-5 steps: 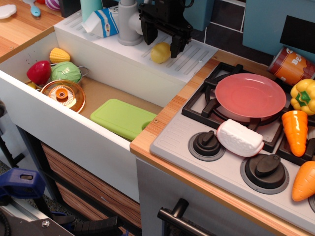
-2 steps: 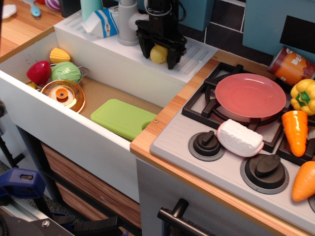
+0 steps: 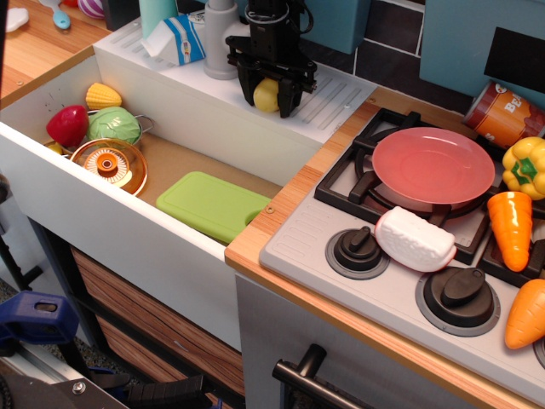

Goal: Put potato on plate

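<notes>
The sink (image 3: 183, 158) is seen left of the stove (image 3: 409, 256), on which the plate (image 3: 433, 164) rests. On the drainboard (image 3: 328, 94), the gripper (image 3: 268, 95) is set narrowly around the potato (image 3: 266, 95), fingers at both sides. A can (image 3: 502, 112), pepper (image 3: 525, 166) and carrot (image 3: 510, 228) are noted beside the plate.

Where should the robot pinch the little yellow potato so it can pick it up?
Around the middle of the potato, coming straight down from above. It is small, smooth and egg-shaped, so its widest part gives the best hold. The end effector already has a finger on each side of it on the white ridged drainboard. Whether it is squeezing yet is unclear.
</notes>
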Action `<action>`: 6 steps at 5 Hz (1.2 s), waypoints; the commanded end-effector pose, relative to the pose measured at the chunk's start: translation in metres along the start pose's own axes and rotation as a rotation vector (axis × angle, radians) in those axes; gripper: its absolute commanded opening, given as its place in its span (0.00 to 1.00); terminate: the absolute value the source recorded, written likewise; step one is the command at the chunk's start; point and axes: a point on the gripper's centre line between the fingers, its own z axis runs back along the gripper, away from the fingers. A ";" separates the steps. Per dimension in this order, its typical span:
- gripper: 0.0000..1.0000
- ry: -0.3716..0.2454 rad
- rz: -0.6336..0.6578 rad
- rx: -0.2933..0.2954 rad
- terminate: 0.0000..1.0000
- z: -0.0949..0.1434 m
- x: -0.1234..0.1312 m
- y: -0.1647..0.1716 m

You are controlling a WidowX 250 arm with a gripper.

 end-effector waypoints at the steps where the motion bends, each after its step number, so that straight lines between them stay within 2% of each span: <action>1: 0.00 -0.076 -0.084 -0.006 0.00 0.072 0.009 -0.037; 2: 0.00 -0.086 -0.132 -0.018 0.00 0.100 0.003 -0.086; 3: 0.00 -0.071 -0.167 -0.065 0.00 0.112 -0.016 -0.132; 4: 0.00 -0.050 -0.184 -0.076 0.00 0.107 -0.043 -0.157; 5: 0.00 -0.061 -0.179 -0.065 0.00 0.098 -0.062 -0.165; 6: 0.00 -0.081 -0.205 -0.047 0.00 0.094 -0.062 -0.164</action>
